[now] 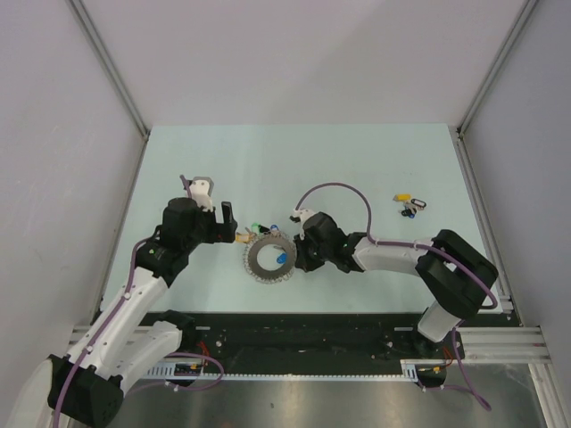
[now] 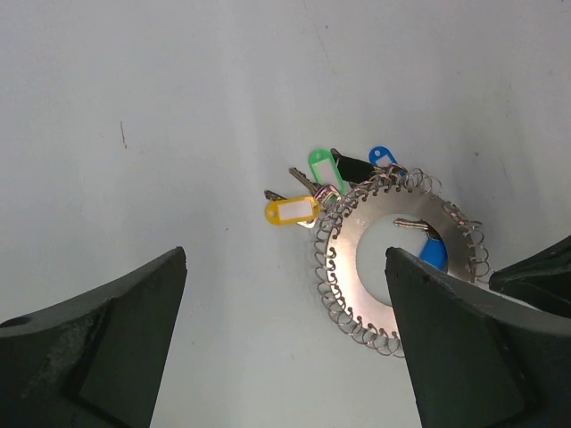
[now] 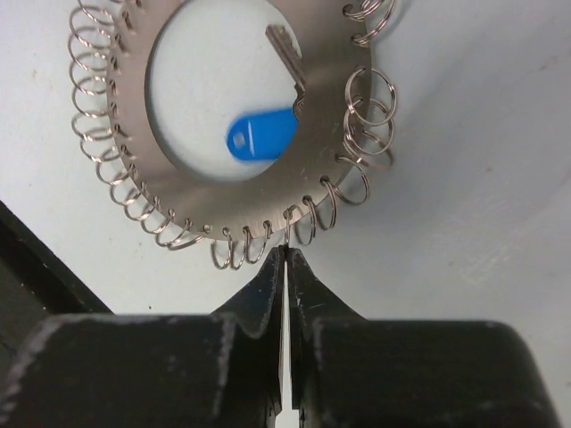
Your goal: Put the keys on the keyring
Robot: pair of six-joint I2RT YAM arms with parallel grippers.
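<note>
Two grippers flanking keyring (image 1: 257, 260), left gripper (image 1: 214, 201) fingers wide, right gripper (image 3: 285, 254) pinched shut at its coiled edge, keys (image 2: 308, 192) alongside.

1. Counter (image 1: 357, 160): flat, matte, uniform pale mint green. The left wrist view shows a small dark scratch (image 2: 122, 134) on it.
2. Enclosure: plain light grey panels stand as left wall (image 1: 45, 178), far wall (image 1: 303, 53) and right wall (image 1: 535, 178).
3. Corner profiles: a silver metal profile runs along the far-left corner (image 1: 107, 62) and another along the far-right corner (image 1: 500, 67).
4. Near edge: a black strip (image 1: 303, 334) sits beside a silver rail (image 1: 500, 343). A brushed metal sheet (image 1: 339, 406) lies nearer.
5. Lighting: even and diffuse, with soft, short shadows.
</note>
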